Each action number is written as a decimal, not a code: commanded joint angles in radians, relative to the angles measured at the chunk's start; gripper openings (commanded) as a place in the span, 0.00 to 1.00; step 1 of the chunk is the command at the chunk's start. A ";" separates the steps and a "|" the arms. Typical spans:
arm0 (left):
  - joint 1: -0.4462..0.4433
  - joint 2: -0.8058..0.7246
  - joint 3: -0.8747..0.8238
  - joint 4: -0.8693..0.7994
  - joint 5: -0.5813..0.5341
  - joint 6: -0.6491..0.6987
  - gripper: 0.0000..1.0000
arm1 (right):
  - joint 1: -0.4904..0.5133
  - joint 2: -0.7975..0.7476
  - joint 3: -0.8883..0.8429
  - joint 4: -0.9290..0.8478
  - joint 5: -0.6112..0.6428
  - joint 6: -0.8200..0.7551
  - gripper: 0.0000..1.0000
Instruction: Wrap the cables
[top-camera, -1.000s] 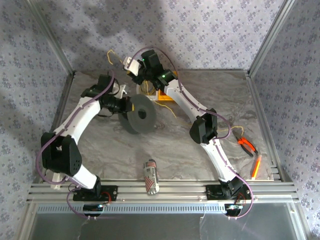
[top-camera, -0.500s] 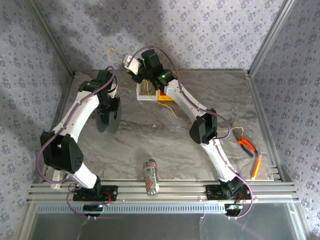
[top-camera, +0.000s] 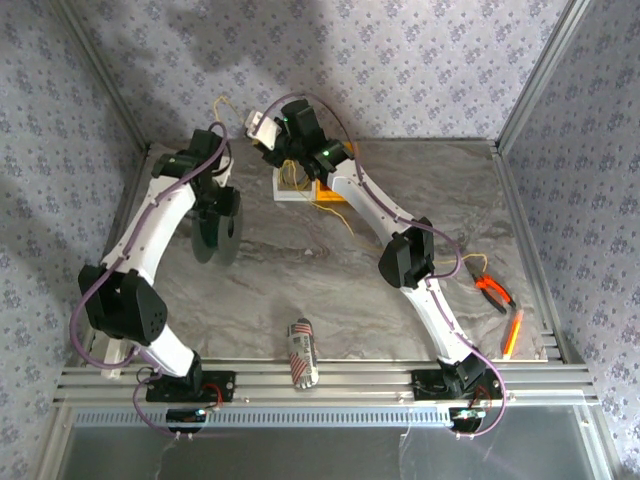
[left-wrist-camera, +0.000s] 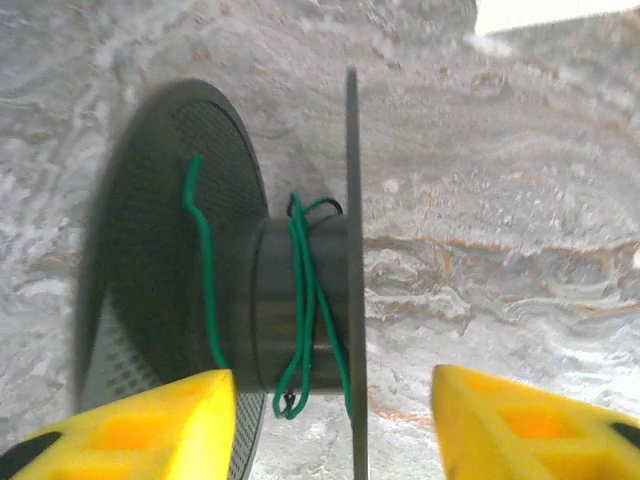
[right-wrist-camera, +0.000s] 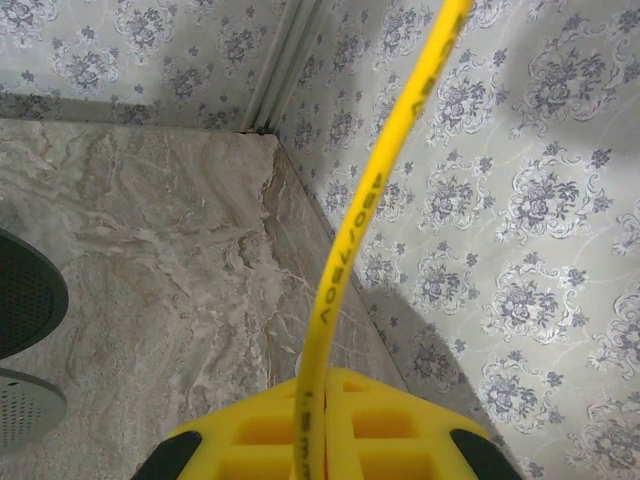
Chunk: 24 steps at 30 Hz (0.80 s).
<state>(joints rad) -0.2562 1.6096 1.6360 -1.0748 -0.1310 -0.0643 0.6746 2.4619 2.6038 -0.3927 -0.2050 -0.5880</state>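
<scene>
I see a matt black plastic spool (left-wrist-camera: 150, 230), its flange finely perforated, on a smooth, marble-patterned table (left-wrist-camera: 500, 200). The yellow cable (right-wrist-camera: 345, 270) has smooth, slightly glossy plastic insulation.

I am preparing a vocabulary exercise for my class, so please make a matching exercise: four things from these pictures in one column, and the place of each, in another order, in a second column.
Things
1. yellow cable
2. green wire
3. pliers
4. can

Places
A. wound round the hub of the black spool
B. lying by the front rail, between the arm bases
C. gripped in the right hand
D. lying near the right edge of the table

Pairs: 1-C, 2-A, 3-D, 4-B.
</scene>
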 joint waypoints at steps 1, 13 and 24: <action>0.000 -0.089 0.117 -0.103 -0.074 0.040 0.63 | 0.005 0.003 -0.005 -0.012 0.009 0.001 0.00; 0.303 -0.289 0.006 -0.087 0.108 0.038 0.77 | 0.054 -0.019 -0.183 0.011 0.011 -0.151 0.00; 0.340 -0.279 -0.147 0.039 0.236 -0.023 0.78 | 0.112 -0.028 -0.335 0.065 0.050 -0.245 0.00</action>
<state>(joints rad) 0.0727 1.3327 1.5028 -1.0893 0.0547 -0.0616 0.7761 2.4619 2.2963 -0.3603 -0.1787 -0.7910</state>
